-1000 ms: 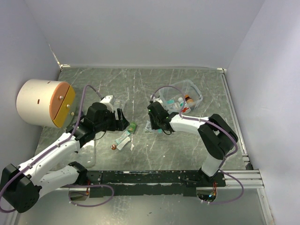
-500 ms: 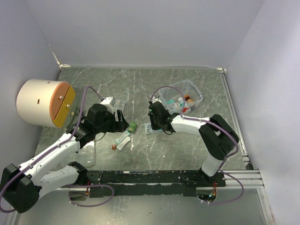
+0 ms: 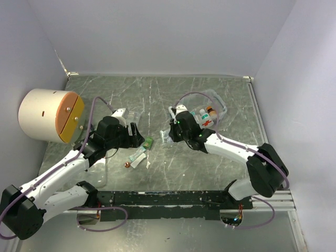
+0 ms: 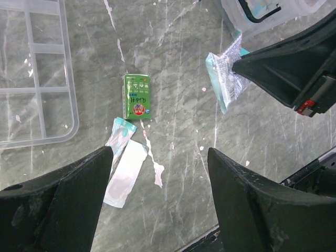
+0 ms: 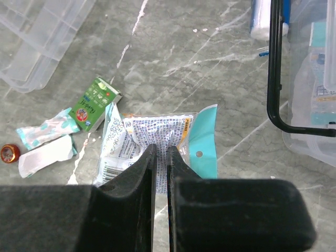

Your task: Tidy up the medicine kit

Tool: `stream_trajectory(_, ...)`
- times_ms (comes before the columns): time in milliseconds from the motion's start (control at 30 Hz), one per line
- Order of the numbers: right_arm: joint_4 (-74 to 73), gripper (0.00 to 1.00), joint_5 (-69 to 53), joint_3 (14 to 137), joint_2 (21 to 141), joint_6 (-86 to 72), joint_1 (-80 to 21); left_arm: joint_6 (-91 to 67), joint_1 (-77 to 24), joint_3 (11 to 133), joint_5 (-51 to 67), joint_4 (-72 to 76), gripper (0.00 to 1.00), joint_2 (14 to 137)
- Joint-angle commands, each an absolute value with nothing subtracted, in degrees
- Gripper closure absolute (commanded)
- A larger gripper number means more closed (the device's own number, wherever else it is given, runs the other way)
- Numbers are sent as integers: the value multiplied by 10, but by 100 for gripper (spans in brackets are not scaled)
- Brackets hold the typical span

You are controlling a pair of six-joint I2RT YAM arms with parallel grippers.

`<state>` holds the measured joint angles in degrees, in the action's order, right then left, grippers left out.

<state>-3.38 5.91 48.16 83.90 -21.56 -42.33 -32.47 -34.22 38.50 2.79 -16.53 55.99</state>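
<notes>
Edge of teal packet point(image 5: 157, 137) tight in right jaws near medicine kit point(image 5: 308, 143); left jaws wide above green box point(image 4: 137, 96).

Table top point(image 3: 173, 173) – dark grey-green stone pattern with white veins and a few white flecks. Back wall point(image 3: 157, 37), left wall point(image 3: 21, 63) and right wall point(image 3: 304, 79) – plain pale lavender panels. Silver rail point(image 3: 260, 126) along the right edge. Black rail point(image 3: 168, 198) at the near edge. Light even and soft.
</notes>
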Motion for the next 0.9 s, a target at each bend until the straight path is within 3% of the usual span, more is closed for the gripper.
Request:
stream_trajectory(0,-7,100,52,469,794,-189,-423,-334,-341,393,30,-148,16,539)
stream_trajectory(300,-84,100,132,540,726,-151,-410,-305,-341,434,-33,-202,16,479)
stream_trajectory(500,-150,100,132,624,725,-141,-311,-225,-341,504,-112,-292,14,427)
stream_trajectory(633,-180,100,135,653,740,-165,-239,-202,-341,510,-141,-325,13,404)
stream_trajectory(867,-227,100,216,680,818,-161,-215,-237,-341,461,-123,-318,14,379)
